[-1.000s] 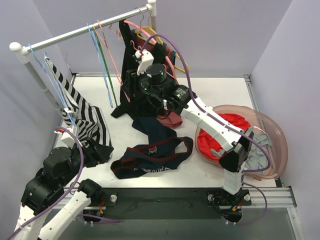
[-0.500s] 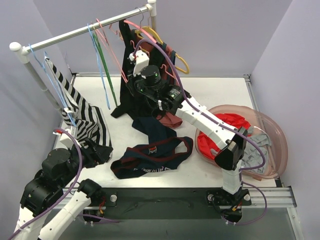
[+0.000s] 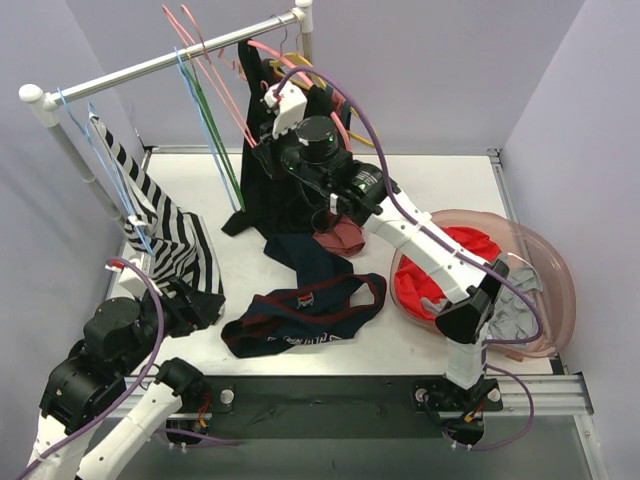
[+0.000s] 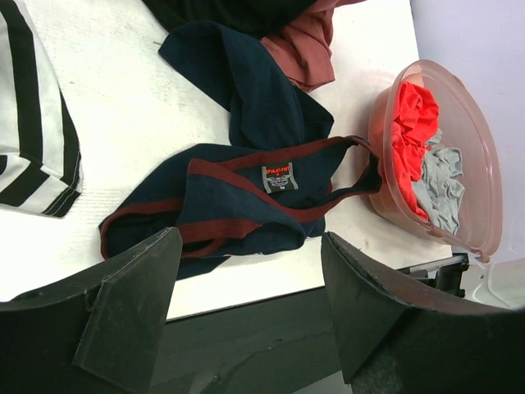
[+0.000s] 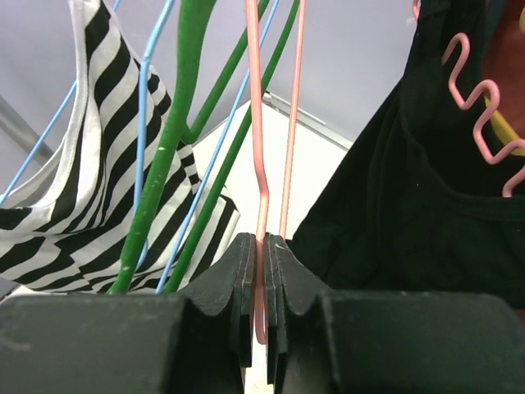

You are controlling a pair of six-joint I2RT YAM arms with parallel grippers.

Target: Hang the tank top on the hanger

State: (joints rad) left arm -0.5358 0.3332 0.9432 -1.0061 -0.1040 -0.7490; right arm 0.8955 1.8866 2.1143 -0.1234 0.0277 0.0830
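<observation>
The tank top (image 3: 305, 315) is lying on the table (image 3: 430, 180) near its front edge, with the tub (image 3: 555, 290) sitting to its right and a garment (image 3: 160, 230) hanging from the rail (image 3: 150, 65) to its left — behind it, the hanger (image 5: 262, 205) is slanting up past that rail, its lower end sitting between the right gripper (image 5: 261, 246) fingers.

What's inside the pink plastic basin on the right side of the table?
The basin holds a crumpled red garment and a grey garment lying against it. Anything beneath them, and the basin's bottom, is covered.
</observation>
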